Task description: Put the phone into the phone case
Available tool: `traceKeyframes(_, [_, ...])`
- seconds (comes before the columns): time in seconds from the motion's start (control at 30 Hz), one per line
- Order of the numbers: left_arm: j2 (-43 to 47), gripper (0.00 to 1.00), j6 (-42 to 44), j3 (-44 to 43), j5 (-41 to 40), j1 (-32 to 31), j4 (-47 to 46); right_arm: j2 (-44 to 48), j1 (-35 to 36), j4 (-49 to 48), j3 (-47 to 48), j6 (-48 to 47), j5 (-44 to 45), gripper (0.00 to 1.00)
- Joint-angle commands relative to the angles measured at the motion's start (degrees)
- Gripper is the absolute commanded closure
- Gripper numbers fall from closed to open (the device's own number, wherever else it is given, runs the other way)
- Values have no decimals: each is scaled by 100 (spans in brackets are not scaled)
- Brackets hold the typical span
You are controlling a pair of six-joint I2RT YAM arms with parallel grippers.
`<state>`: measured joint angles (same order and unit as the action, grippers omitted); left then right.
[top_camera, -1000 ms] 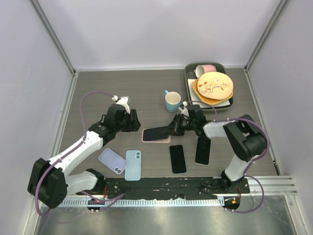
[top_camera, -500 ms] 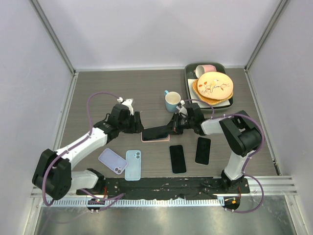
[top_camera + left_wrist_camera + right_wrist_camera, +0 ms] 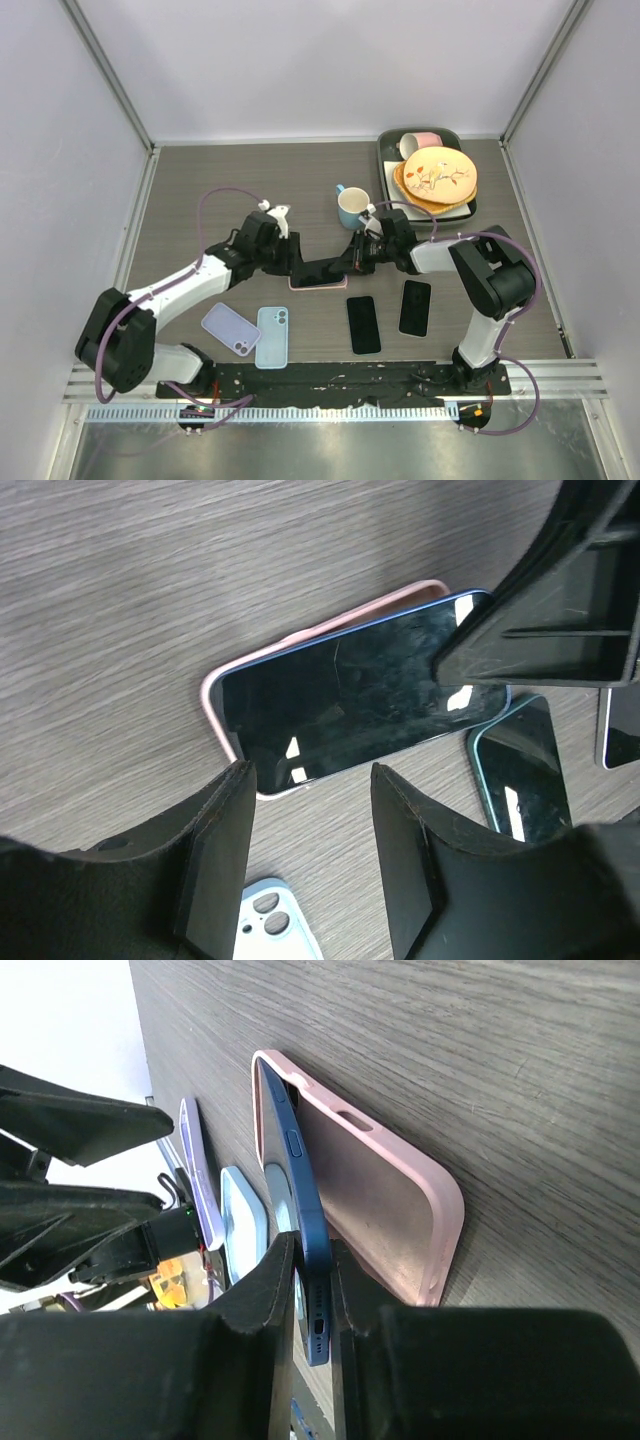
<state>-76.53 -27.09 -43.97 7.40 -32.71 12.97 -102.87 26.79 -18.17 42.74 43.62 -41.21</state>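
Observation:
A blue-edged phone (image 3: 326,269) with a dark screen lies tilted over the pink phone case (image 3: 303,285) at the table's middle. Its left end sits in the case and its right end is raised. My right gripper (image 3: 356,255) is shut on that raised end; the right wrist view shows the phone's blue edge (image 3: 300,1190) pinched between the fingers above the pink case (image 3: 385,1200). My left gripper (image 3: 293,262) is open and empty at the phone's left end, its fingers (image 3: 215,850) just short of the phone (image 3: 350,695) and the case's rim (image 3: 212,695).
Two black phones (image 3: 363,323) (image 3: 415,307) lie near the right arm. A light blue case (image 3: 272,336) and a lilac case (image 3: 231,328) lie near the front. A blue mug (image 3: 352,207) stands behind the phone. A tray (image 3: 388,165) with plates sits at back right.
My left gripper has moved right, up to the left end of the phone and case. My right gripper has kept its hold and held the phone nearly still over the case.

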Motion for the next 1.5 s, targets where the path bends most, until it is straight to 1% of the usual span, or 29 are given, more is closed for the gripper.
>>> traceKeyframes(0.0, [-142,47,143,-349,192,-174,-286,-330,187,1255,-249,-907,1027,96])
traceKeyframes(0.2, [-423,49,160,-455,340,-324,-418,-444,195,1492,-117,-1188,1054,90])
traceKeyframes(0.47, [-775,50,108,-552,403,-517,-646,-532,239,1774,6,-1531,1361,83])
traceKeyframes(0.5, [-819,50,99,-534,420,-517,-699,-550,257,1982,41,-1566,1396,82])
traceKeyframes(0.67, [-1223,50,2,-543,552,-543,-972,-603,336,2327,190,-1760,1712,76])
traceKeyframes(0.87, [-1627,50,-121,-499,561,-552,-1270,-585,538,2722,331,-1918,2345,71])
traceKeyframes(0.97, [-1856,51,-191,-552,596,-552,-1271,-533,696,2924,445,-1988,2670,69])
traceKeyframes(1.2, [-2093,52,-191,-622,570,-561,-1210,-427,1021,3425,744,-2085,3522,64])
traceKeyframes(1.33, [-2120,51,-156,-622,579,-552,-1130,-339,1241,3654,876,-2155,4085,61])
traceKeyframes(1.37, [-2103,52,-156,-613,579,-552,-1130,-304,1328,3698,894,-2173,4338,61])
traceKeyframes(1.47, [-2085,51,-165,-543,543,-552,-1130,-181,1452,3725,929,-2173,4507,54])
